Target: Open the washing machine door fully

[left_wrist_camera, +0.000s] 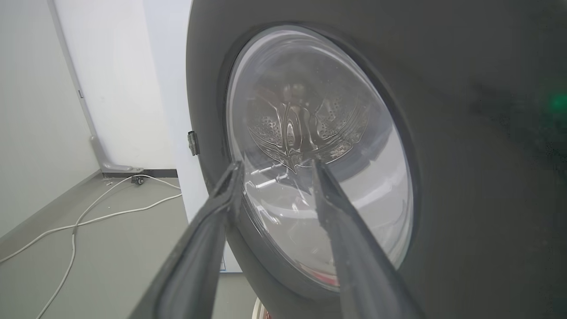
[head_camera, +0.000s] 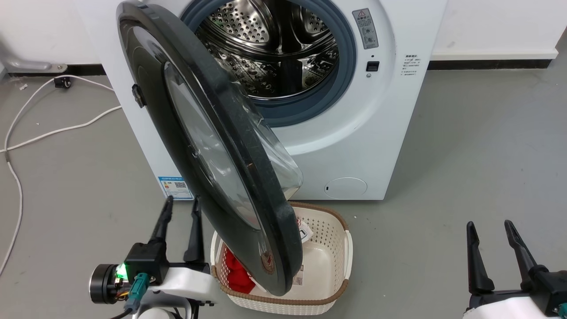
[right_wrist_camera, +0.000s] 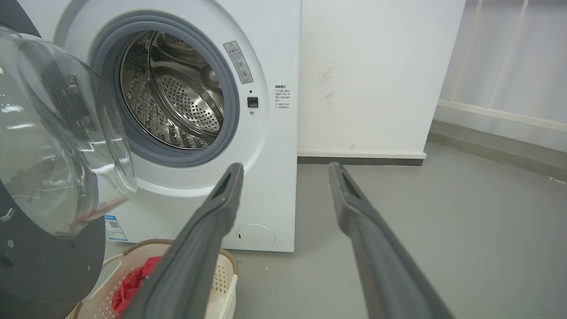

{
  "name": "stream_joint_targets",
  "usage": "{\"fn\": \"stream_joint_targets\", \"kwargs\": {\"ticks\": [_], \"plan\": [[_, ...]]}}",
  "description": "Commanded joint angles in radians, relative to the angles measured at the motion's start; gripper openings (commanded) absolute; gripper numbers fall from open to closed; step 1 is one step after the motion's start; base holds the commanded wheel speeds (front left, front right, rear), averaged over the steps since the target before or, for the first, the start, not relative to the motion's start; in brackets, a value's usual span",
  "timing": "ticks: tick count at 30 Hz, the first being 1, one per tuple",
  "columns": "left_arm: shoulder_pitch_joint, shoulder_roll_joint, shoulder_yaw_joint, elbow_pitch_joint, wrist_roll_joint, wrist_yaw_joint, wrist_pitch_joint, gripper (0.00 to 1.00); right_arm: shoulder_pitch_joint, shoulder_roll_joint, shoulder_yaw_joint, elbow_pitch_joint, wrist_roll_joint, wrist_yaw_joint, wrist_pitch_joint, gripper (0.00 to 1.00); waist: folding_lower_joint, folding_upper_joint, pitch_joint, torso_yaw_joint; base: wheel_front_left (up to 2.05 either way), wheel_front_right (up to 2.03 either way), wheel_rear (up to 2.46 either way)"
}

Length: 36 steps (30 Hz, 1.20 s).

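Note:
The white washing machine (head_camera: 390, 115) stands ahead with its steel drum (head_camera: 274, 40) exposed. Its big black washing machine door (head_camera: 177, 110) with the clear bowl window (head_camera: 274, 155) hangs partly swung out on left-side hinges, its free edge towards me. My left gripper (head_camera: 181, 204) is open, just left of the door's outer face near its lower edge; in the left wrist view its fingers (left_wrist_camera: 221, 212) point at the door glass (left_wrist_camera: 319, 133). My right gripper (head_camera: 487, 227) is open at the lower right, away from the machine (right_wrist_camera: 274, 133), holding nothing.
A cream laundry basket (head_camera: 341, 266) with red cloth (head_camera: 237, 272) sits on the grey floor under the door's free edge. White cables (head_camera: 57, 130) run across the floor at the left. Open floor lies right of the machine.

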Motion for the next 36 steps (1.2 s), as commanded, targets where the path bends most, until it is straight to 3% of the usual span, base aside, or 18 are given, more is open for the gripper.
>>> {"fn": "stream_joint_targets", "kwargs": {"ticks": [1, 17, 27, 36], "plan": [[0.006, -0.001, 0.002, 0.006, -0.006, -0.005, -0.003, 0.0, -0.014, 0.003, 0.001, 0.004, 0.005, -0.001, -0.005, 1.0, 0.0, 0.0, 0.0, -0.001, 0.0, 0.0, 0.0], [-0.027, -0.001, -0.005, -0.041, -0.031, 0.009, -0.003, 0.0, -0.022, 0.004, -0.002, 0.021, 0.003, -0.001, -0.009, 1.0, 0.0, 0.0, 0.005, 0.002, 0.0, 0.0, 0.0], [-0.068, -0.001, -0.014, -0.315, -0.014, 0.034, -0.002, 0.0, -0.025, 0.003, -0.005, 0.024, 0.007, -0.001, -0.008, 1.0, 0.0, 0.0, 0.01, 0.01, 0.0, 0.0, 0.0], [-0.12, 0.0, -0.143, -0.56, 0.0, 0.007, -0.002, 0.0, -0.029, 0.003, 0.002, 0.032, 0.007, -0.001, -0.009, 1.0, 0.0, 0.0, 0.007, 0.008, 0.0, 0.0, 0.0]]}}
